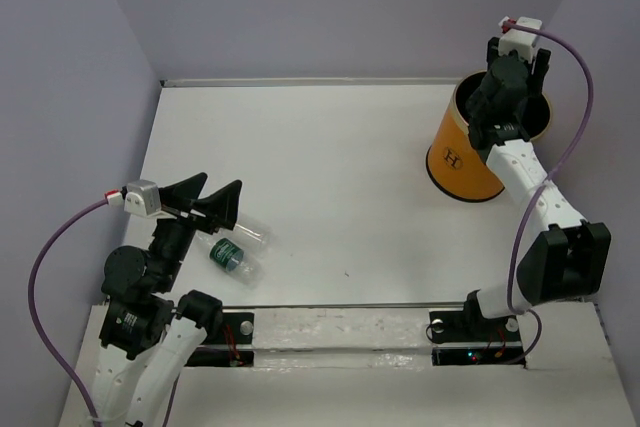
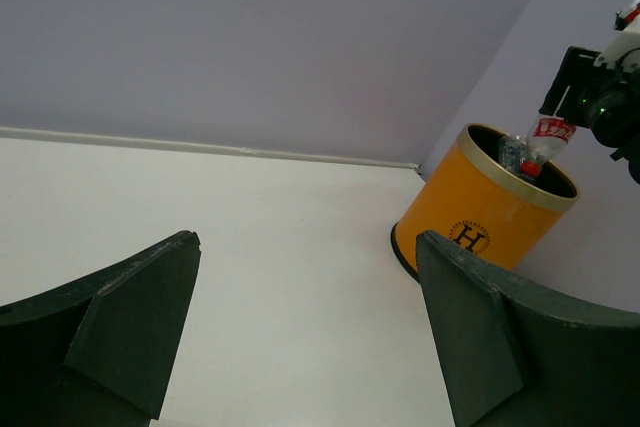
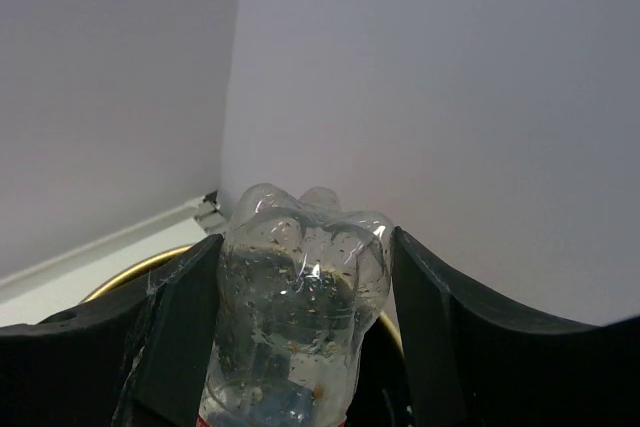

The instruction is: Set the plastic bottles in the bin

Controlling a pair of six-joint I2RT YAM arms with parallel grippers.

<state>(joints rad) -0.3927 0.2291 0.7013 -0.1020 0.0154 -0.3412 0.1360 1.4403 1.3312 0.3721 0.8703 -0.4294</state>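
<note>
The orange bin (image 1: 462, 159) with its "H" logo stands at the far right; it also shows in the left wrist view (image 2: 470, 217). My right gripper (image 1: 508, 97) is over its opening, shut on a clear plastic bottle (image 3: 300, 287) with a red-and-white label (image 2: 548, 133), held base up with its red cap down in the bin's mouth. My left gripper (image 1: 212, 197) is open and empty above two bottles lying at the near left: one with a green label (image 1: 229, 257) and a clear one (image 1: 250, 234). The left gripper (image 2: 310, 327) shows only table between its fingers.
Another clear bottle (image 2: 511, 152) seems to stick up inside the bin. Lilac walls close the table at the back, left and right. The bin's gold rim (image 3: 130, 272) shows under the held bottle.
</note>
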